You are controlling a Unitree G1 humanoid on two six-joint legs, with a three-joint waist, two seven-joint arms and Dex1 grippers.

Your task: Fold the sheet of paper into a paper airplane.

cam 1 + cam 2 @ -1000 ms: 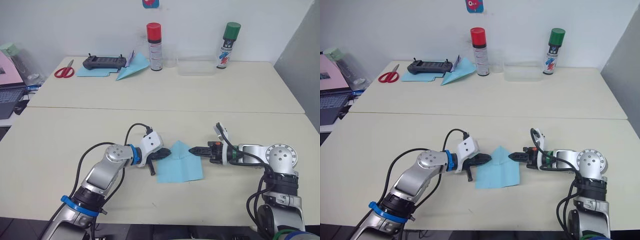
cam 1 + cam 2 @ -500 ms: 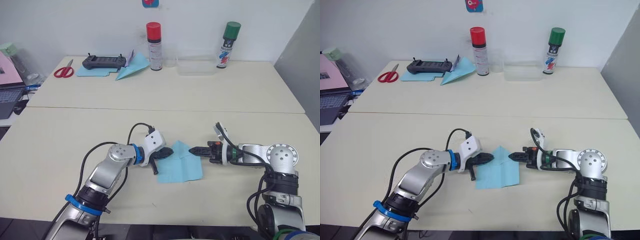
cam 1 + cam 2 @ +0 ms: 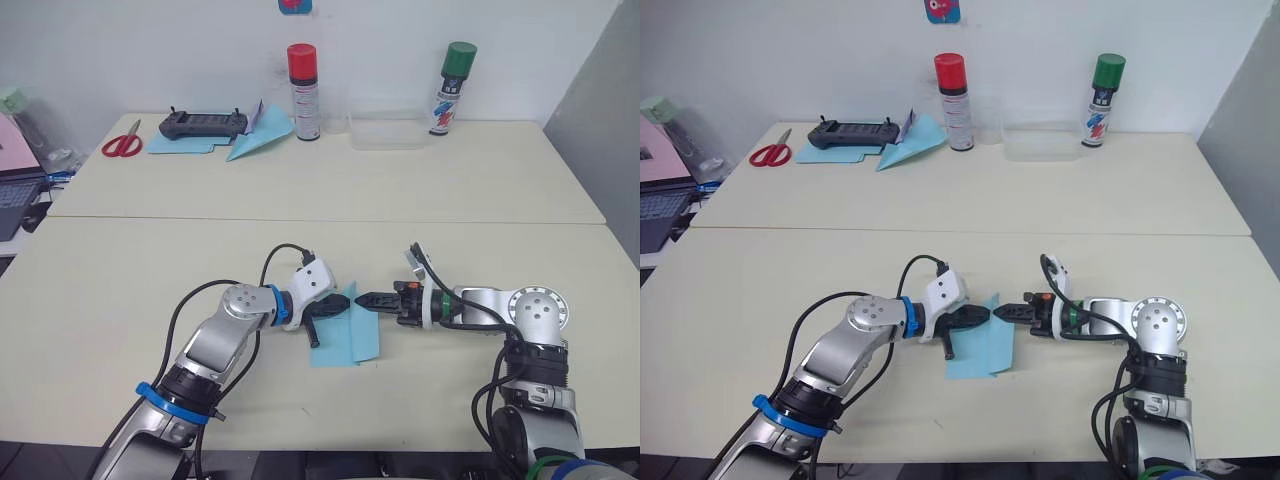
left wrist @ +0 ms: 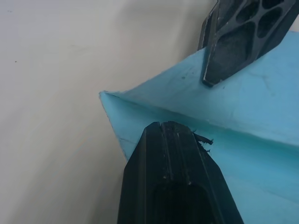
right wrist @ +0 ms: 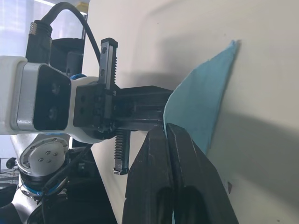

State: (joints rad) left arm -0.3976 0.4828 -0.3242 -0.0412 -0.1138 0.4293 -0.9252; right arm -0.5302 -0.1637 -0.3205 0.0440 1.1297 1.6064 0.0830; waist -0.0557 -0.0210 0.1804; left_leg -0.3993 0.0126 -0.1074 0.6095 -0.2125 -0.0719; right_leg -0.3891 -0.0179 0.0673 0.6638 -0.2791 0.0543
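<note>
The sheet of paper (image 3: 352, 338) is light blue and lies on the near table between my two grippers, its right part lifted and curled over toward the left. My right gripper (image 3: 362, 298) is shut on that raised edge; the right wrist view shows the paper (image 5: 205, 102) pinched between its tips (image 5: 167, 128). My left gripper (image 3: 344, 301) is shut, and its tips (image 4: 176, 126) rest on the paper (image 4: 261, 158) beside a crease. The two grippers' tips are almost touching.
On the far table stand a red-capped spray can (image 3: 302, 78), a green-capped can (image 3: 446, 88) and a clear box (image 3: 385, 130). A controller (image 3: 195, 124), scissors (image 3: 122, 144) and another blue paper dart (image 3: 255, 140) lie at the far left. A laptop (image 3: 15, 195) sits at the left edge.
My right gripper has moved left with the paper's right edge, folding it over, so the sheet looks narrower. The left gripper has stayed at the paper's left side.
</note>
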